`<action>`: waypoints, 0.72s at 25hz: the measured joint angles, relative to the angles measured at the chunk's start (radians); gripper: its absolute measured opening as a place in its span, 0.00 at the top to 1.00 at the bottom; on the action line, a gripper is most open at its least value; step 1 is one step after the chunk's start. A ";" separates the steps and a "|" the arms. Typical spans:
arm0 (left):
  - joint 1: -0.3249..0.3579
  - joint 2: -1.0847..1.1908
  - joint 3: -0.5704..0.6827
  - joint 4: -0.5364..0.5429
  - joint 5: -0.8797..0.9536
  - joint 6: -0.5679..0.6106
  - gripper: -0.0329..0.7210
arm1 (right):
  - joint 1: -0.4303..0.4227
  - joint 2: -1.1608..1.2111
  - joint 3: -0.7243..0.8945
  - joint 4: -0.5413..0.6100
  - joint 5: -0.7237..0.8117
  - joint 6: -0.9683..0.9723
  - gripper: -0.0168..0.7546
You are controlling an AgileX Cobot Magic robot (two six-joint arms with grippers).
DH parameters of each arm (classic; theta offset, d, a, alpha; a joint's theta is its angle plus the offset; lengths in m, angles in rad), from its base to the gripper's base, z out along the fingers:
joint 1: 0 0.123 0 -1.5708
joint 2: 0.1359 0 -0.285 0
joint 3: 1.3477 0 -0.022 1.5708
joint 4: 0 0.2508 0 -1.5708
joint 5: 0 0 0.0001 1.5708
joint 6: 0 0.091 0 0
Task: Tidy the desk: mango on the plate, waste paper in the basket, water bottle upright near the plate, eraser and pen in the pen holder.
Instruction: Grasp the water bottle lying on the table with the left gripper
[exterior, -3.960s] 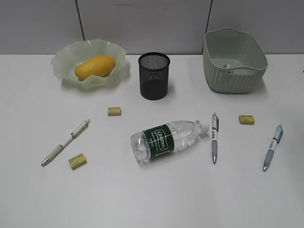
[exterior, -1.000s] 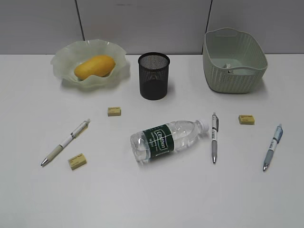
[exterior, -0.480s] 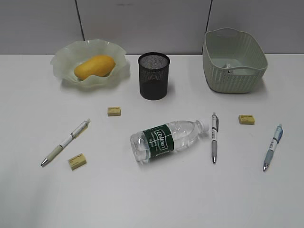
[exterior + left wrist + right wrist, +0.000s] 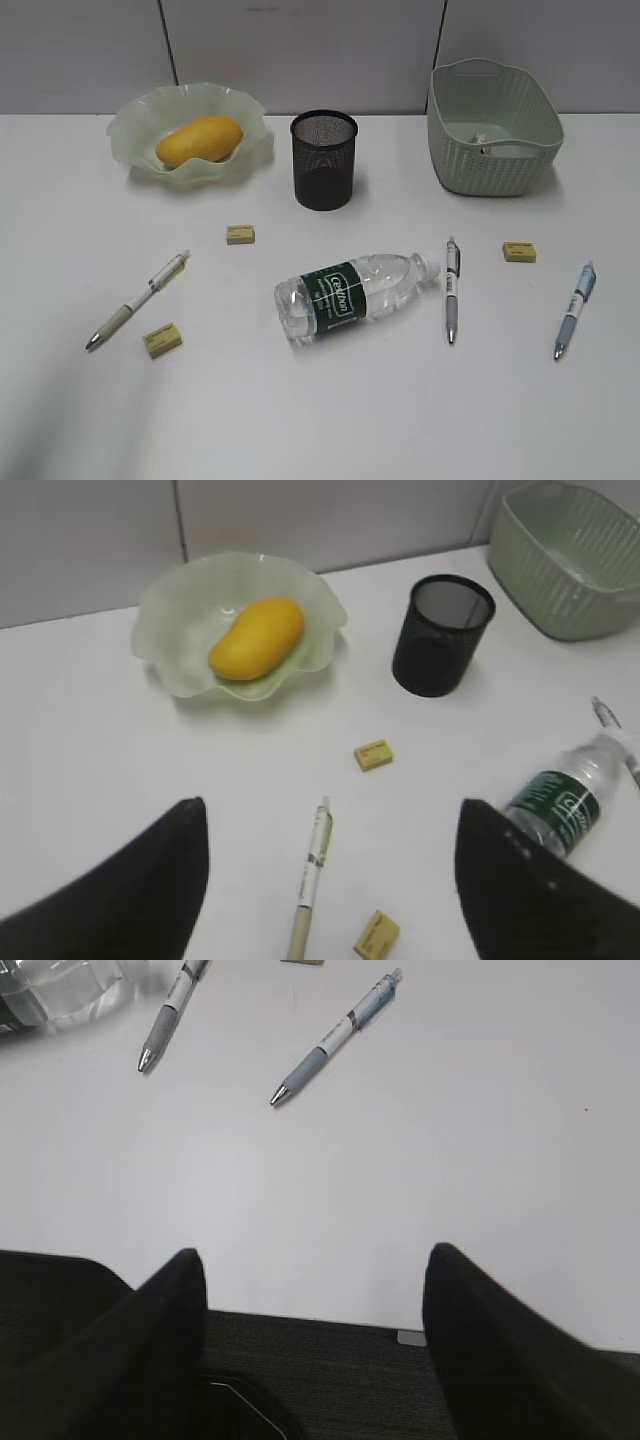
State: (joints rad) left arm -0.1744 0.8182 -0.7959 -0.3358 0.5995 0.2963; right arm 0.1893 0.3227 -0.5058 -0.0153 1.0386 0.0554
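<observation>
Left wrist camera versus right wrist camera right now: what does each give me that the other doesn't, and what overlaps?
Only the left wrist view shows the mango lying in the plate, the pen holder, the basket, two erasers and the white pen below the open left end effector.

Only the right wrist view shows the blue pen, the desk's near edge and the open right end effector over it, holding nothing.

Both show the water bottle lying on its side and the grey pen beside it.

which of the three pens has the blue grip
The pen farthest right, beside the right eraser; the other two pens have grey or pale grips.
</observation>
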 joint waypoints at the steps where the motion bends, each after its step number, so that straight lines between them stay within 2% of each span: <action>1: -0.026 0.043 -0.015 0.000 0.000 0.003 0.18 | 0.000 0.000 0.000 0.000 0.000 0.000 0.29; 11: -0.261 0.351 -0.152 0.008 0.011 0.010 0.15 | 0.000 0.000 0.000 0.000 0.000 0.000 0.29; 18: -0.362 0.555 -0.288 0.012 0.085 0.012 0.09 | 0.000 0.000 0.000 0.000 0.000 0.000 0.29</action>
State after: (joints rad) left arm -0.5368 1.3735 -1.0838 -0.3240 0.6843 0.3087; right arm 0.1893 0.3227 -0.5058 -0.0153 1.0386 0.0554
